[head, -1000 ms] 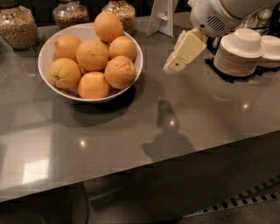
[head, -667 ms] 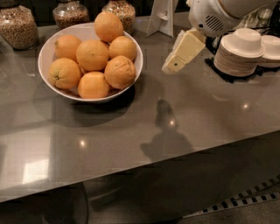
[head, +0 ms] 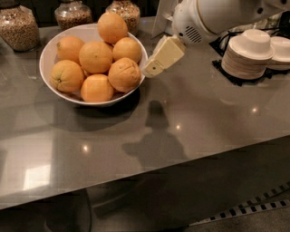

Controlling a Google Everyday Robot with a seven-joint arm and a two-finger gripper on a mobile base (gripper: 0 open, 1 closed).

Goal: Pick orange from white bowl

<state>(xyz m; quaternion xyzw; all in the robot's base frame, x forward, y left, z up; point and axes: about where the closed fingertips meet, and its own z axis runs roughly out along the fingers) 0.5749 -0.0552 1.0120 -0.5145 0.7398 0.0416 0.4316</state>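
Glass jars [head: 18,28] at back; stacked white dishes [head: 247,58] right; grey countertop [head: 213,122].

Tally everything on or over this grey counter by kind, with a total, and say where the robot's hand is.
Round orange fruits, in the bowl: 7
Wide glossy white bowl: 1
Filled glass jars: 3
Stacks of small white dishes: 2
Cream robot hand, beside the bowl's right rim: 1
White stand: 1
Black rack: 1
Total: 16
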